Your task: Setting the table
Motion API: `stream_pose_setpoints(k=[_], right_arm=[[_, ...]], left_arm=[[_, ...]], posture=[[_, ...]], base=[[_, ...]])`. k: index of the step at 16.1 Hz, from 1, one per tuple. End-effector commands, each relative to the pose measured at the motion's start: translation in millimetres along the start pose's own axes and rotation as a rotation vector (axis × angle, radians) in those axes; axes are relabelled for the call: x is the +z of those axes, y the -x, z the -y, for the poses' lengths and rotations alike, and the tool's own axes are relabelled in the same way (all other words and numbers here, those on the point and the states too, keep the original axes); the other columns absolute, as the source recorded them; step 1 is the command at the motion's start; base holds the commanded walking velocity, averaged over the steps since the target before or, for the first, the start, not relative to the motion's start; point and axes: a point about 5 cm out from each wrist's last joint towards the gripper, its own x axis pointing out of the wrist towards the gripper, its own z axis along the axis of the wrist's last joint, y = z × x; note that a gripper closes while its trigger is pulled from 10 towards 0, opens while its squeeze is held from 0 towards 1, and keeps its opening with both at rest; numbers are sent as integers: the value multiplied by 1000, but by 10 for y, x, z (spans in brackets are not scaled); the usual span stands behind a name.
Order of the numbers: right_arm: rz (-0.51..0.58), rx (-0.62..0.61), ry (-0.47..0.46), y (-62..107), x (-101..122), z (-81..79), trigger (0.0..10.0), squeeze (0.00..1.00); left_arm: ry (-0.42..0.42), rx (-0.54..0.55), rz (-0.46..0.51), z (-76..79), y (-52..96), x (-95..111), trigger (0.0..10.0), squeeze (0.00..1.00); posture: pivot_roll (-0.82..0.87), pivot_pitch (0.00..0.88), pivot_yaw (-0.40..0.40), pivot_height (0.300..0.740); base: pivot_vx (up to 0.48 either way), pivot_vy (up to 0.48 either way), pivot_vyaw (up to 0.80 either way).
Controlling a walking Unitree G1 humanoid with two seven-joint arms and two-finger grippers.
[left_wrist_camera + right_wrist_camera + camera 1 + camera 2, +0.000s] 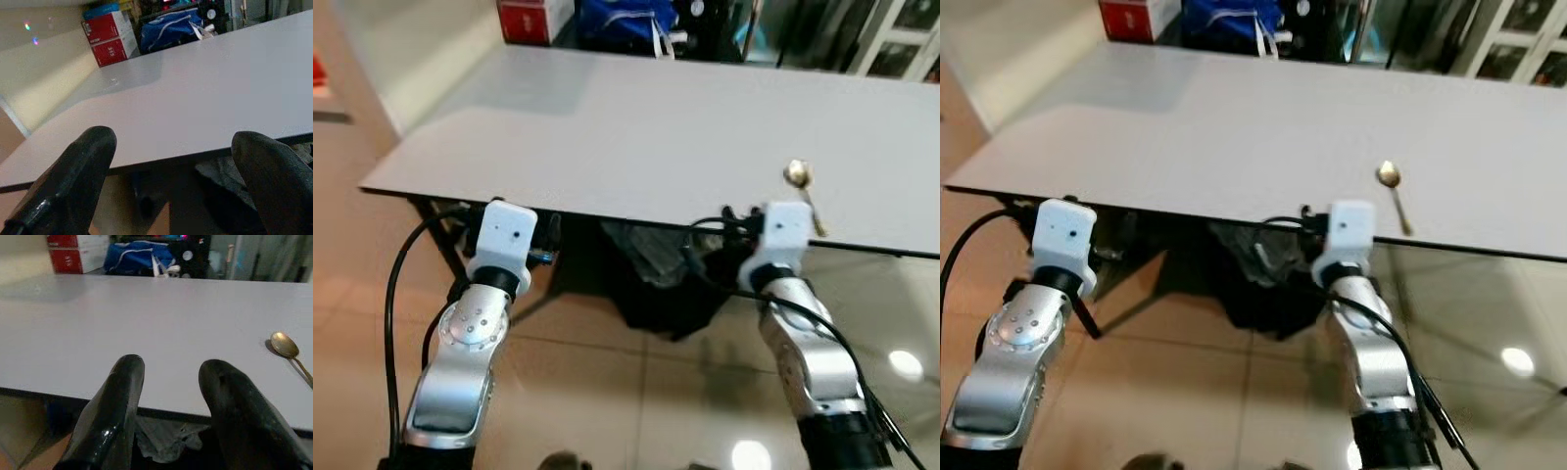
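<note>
A gold spoon [800,186] lies on the grey table [636,127] close to its front edge on the right, bowl pointing away from me. Both arms reach level toward the table's front edge from just above its height. My left gripper [171,147] is open and empty, its two black fingers wide apart just above the edge near the left corner. My right gripper [168,369] is also open with nothing between its fingers; the spoon [286,345] lies a short way to its right on the tabletop.
Red boxes [533,18] and a blue bag [626,18] stand beyond the table's far edge. A dark bundle [656,279] sits under the table between my arms. Shiny tiled floor [607,392] lies below; a beige wall [401,49] runs along the left.
</note>
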Motion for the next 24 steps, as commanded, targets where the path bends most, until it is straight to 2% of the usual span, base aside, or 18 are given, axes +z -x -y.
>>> stream_pose_setpoints(k=[1,10,14,22,24], right_arm=[[22,10,-17,-15,74,-48,10000,0],[22,16,-16,-44,104,-104,10000,0],[46,-1,-34,-73,166,-99,10000,0],[99,60,-19,-84,267,-191,10000,0],[98,81,-42,-82,273,-212,10000,0]], left_arm=[[-13,13,-6,-61,-33,0,10000,0],[-20,42,11,-141,-63,84,10000,0],[-23,54,16,-194,-67,116,10000,0],[-14,65,43,-255,-104,210,10000,0],[5,60,43,-258,-108,228,10000,0]], posture=[[1,40,-17,740],[13,48,-21,740],[17,52,-21,740],[19,45,-21,740],[19,45,-21,740]], base=[[0,480,-800],[0,480,-778],[0,480,0],[0,480,0],[0,480,-700]])
